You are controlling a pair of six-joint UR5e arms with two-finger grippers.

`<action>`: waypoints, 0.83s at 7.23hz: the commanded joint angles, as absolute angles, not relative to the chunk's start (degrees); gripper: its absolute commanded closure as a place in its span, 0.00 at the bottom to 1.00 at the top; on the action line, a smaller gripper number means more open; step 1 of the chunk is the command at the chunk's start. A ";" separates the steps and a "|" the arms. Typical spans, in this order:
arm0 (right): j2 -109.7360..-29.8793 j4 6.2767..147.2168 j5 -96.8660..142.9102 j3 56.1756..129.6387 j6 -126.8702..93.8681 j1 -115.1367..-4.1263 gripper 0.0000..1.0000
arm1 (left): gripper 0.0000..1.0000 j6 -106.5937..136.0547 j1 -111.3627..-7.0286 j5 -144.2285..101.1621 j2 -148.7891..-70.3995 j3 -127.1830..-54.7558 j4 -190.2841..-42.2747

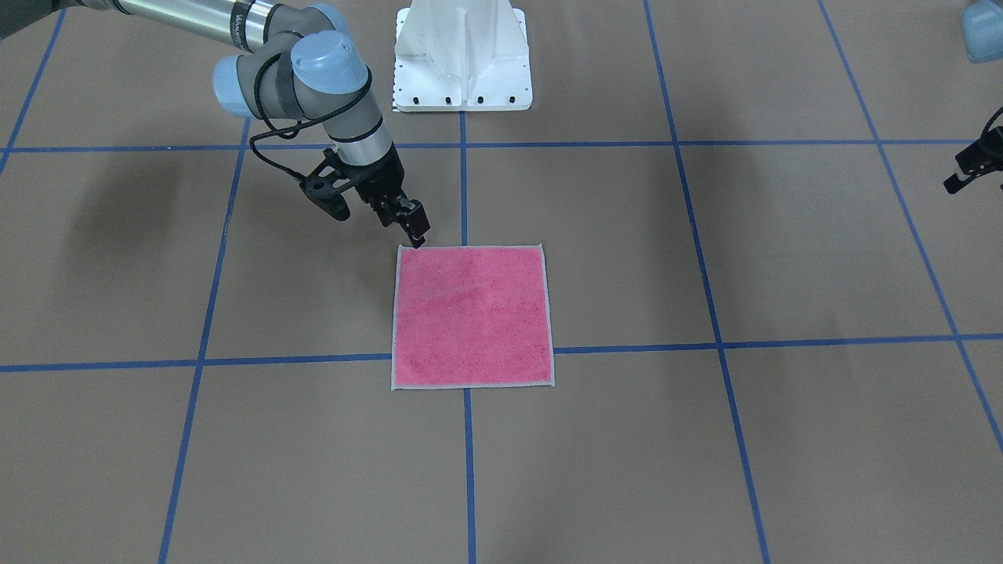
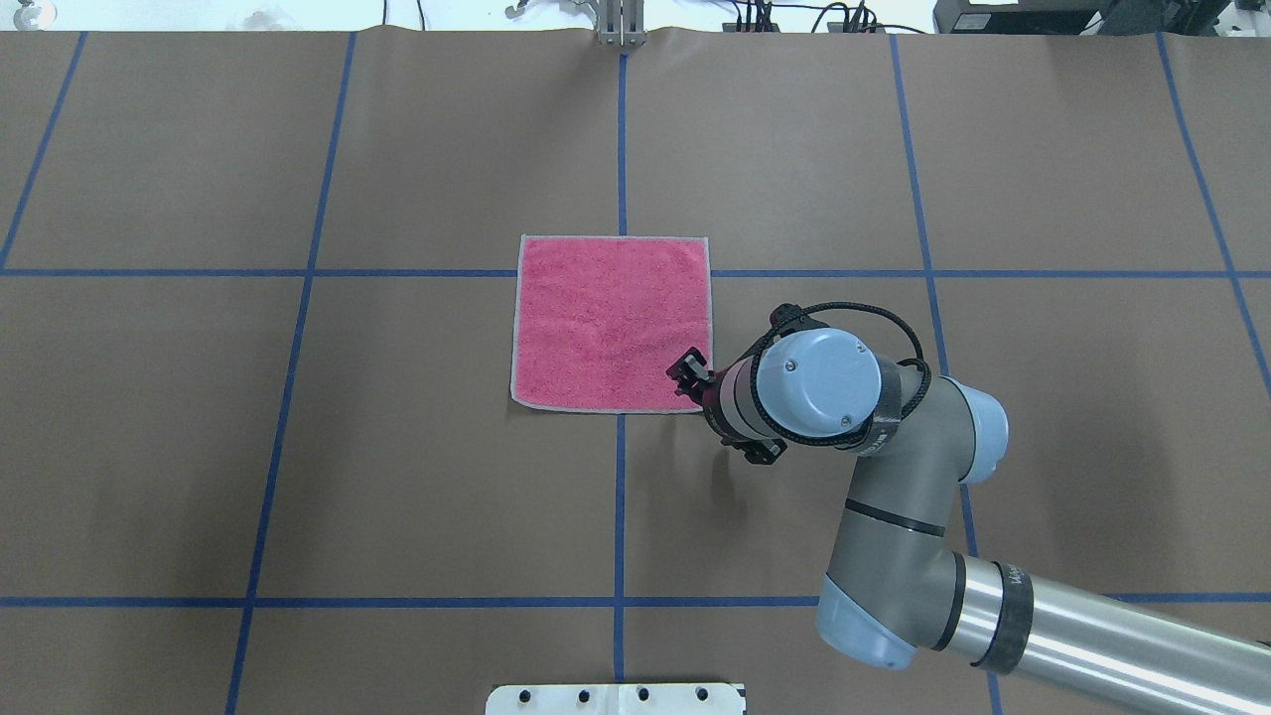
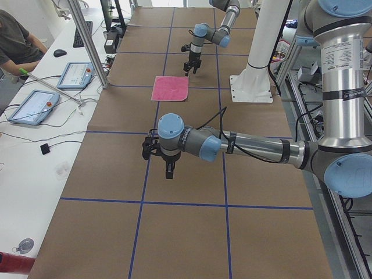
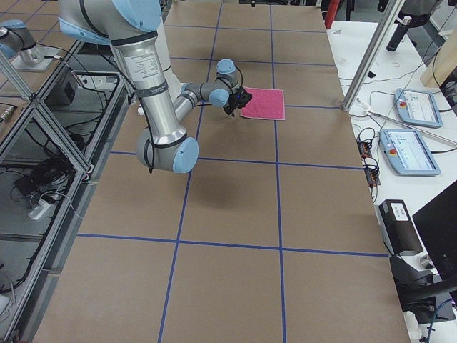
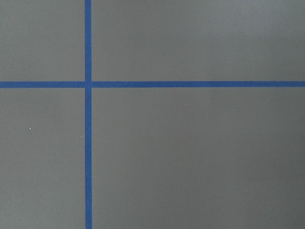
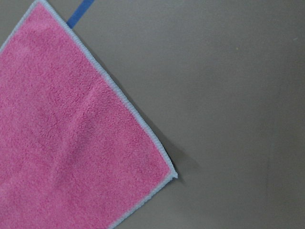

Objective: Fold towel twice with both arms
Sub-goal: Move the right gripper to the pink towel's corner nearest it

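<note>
The towel [image 1: 472, 316] lies flat and unfolded on the brown table, pink face up, with a pale grey stitched edge; it also shows in the overhead view [image 2: 611, 323] and the right wrist view [image 6: 71, 143]. My right gripper [image 1: 415, 229] points down at the towel's corner nearest the robot's right side [image 2: 687, 369]. Its fingers look wide apart with nothing between them. That corner sits flat in the right wrist view. My left gripper [image 3: 168, 170] hovers over bare table far from the towel, and only its edge [image 1: 972, 166] shows in the front view. It is open.
The white pedestal base [image 1: 462, 59] stands behind the towel on the robot's side. Blue tape lines [image 5: 88, 143] grid the brown table. Tablets [image 3: 34, 106] and cables lie on a side bench, where a person sits [image 3: 17, 38].
</note>
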State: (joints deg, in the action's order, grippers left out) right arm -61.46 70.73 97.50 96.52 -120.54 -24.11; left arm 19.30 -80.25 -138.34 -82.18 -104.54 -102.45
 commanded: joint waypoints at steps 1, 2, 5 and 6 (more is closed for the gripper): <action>-60.82 70.84 96.60 95.36 -120.59 -24.08 0.35 | 0.00 19.34 -80.24 -138.34 -82.09 -104.68 -102.48; -60.82 71.27 96.16 95.36 -120.50 -24.08 0.41 | 0.00 19.34 -80.24 -138.34 -82.18 -104.68 -102.48; -60.82 71.54 95.71 95.19 -120.50 -24.08 0.51 | 0.00 19.34 -80.24 -139.47 -82.00 -104.77 -102.48; -60.82 71.54 95.63 95.19 -120.50 -24.08 0.51 | 0.00 19.34 -80.24 -139.57 -82.00 -104.77 -102.48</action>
State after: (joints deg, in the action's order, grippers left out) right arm -60.82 71.52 95.73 95.24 -120.50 -24.08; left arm 19.34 -80.25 -139.13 -82.04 -104.80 -102.48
